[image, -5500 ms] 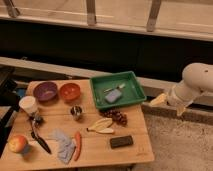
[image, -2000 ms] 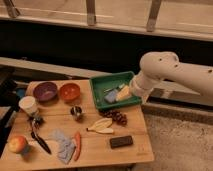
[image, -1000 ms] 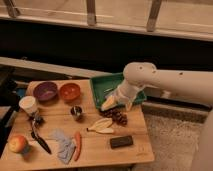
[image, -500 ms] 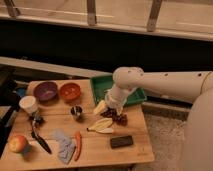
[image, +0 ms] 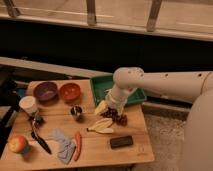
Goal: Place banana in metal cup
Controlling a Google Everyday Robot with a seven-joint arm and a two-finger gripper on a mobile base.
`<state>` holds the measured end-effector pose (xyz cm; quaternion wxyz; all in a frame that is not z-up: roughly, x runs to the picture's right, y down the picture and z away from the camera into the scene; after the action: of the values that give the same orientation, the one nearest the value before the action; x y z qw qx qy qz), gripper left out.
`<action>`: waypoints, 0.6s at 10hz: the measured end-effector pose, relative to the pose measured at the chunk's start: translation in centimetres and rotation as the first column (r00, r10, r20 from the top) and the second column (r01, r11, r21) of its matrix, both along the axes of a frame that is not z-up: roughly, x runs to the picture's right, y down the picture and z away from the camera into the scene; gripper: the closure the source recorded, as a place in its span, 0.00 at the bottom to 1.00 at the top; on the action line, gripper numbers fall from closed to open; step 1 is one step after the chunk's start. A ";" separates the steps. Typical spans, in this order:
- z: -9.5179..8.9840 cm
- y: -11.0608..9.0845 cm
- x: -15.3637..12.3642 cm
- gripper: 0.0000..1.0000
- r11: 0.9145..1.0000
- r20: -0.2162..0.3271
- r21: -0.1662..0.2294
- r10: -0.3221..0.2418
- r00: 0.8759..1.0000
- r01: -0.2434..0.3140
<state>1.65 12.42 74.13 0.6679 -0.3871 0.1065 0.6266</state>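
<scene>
The banana (image: 101,125) lies on the wooden table (image: 55,122), pale yellow, split into two lobes, right of centre. The metal cup (image: 76,112) stands upright a little to its upper left, below the orange bowl. My gripper (image: 101,107) with its pale yellow tip hangs high above the table, over a dark bunch of grapes near the banana's upper end. It holds nothing that I can see. The white arm (image: 160,87) reaches in from the right.
A green tray (image: 102,85) sits behind the arm. A purple bowl (image: 45,91), orange bowl (image: 70,91), white cup (image: 28,105), apple (image: 18,144), carrot (image: 78,145), grey cloth (image: 62,145), black utensil (image: 38,137) and black block (image: 121,142) lie around.
The arm has swung in from the far right, across the green tray, and lowered the gripper a little, still high above the table. The objects on the table have not moved.
</scene>
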 end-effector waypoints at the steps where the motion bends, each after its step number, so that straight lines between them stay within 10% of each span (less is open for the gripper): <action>1: 0.6 0.0 -1.1 0.20 1.000 -0.003 0.008 -0.004 1.000 0.004; 6: 2.5 0.4 -4.2 0.20 0.999 -0.017 0.043 -0.012 1.000 0.013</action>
<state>-2.51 12.79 76.60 0.6791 -0.3665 0.1010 0.6279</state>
